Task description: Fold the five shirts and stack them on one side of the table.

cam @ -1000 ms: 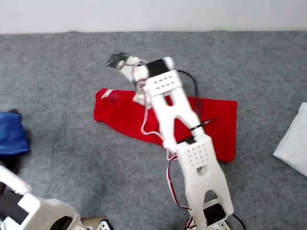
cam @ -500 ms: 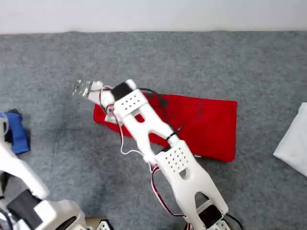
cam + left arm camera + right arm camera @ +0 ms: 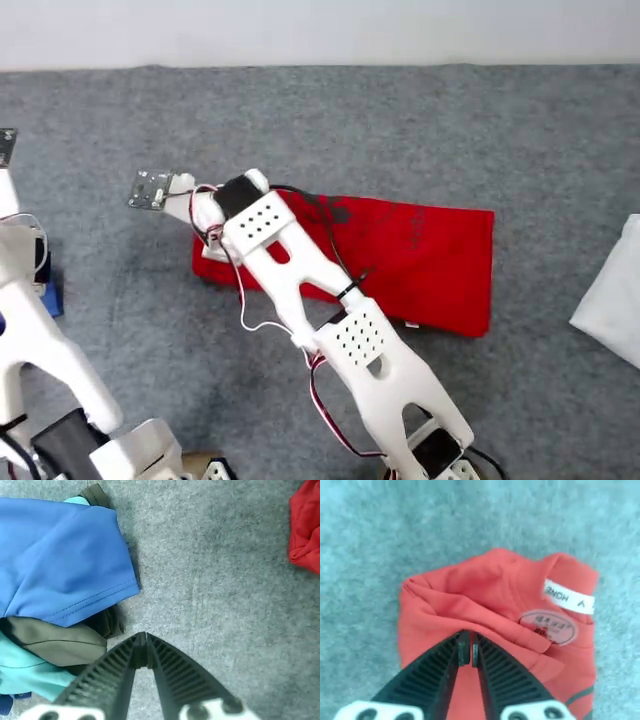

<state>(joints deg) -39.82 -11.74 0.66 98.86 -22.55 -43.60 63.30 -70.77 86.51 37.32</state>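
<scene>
A red shirt (image 3: 420, 255), folded into a long band, lies across the middle of the grey table. My right arm (image 3: 270, 235) stretches from the near edge to the band's left, collar end. There my right gripper (image 3: 468, 647) is shut, its tips at a fold of the red shirt (image 3: 470, 595) beside the white neck label (image 3: 568, 597); I cannot tell whether cloth is caught. My left gripper (image 3: 146, 637) is shut above bare carpet next to a pile with a blue shirt (image 3: 55, 555), a dark olive shirt (image 3: 55, 645) and a teal shirt (image 3: 25, 677).
A white shirt (image 3: 612, 300) lies at the right edge of the table. My left arm (image 3: 25, 300) stands tall at the left edge. The red shirt's end (image 3: 305, 535) lies across a strip of carpet from the pile. Bare carpet runs behind the red shirt.
My right arm swung left from behind the red shirt to its collar end. My left arm rose at the left edge and now covers most of the blue shirt.
</scene>
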